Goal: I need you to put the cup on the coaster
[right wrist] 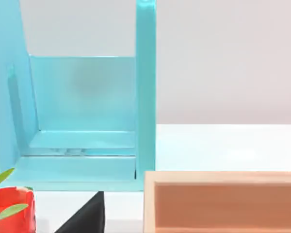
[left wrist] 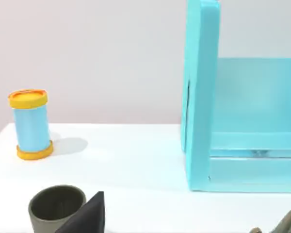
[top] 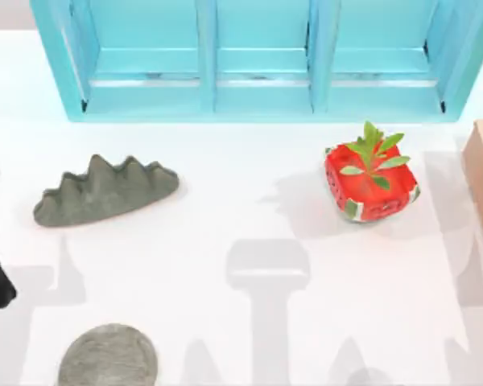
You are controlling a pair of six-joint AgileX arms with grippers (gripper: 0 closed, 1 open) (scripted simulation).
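Cup (top: 109, 358) untouched on tabletop (top: 225, 185) beside left tool (left wrist: 89, 216); next calls for reach and grasp; cannot tell opening, left tool or right tool (right wrist: 87, 216).

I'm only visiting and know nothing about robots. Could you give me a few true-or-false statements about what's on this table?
1. The small round grey stone-like coaster lies at the table's front left. True.
2. The red pot with a green plant sits inside the light blue shelf. False: it stands on the table in front of the shelf.
3. The grey-green ridged lump lies left of the pot. True.
4. The blue cylinder with yellow ends lies on its side. False: it stands upright.
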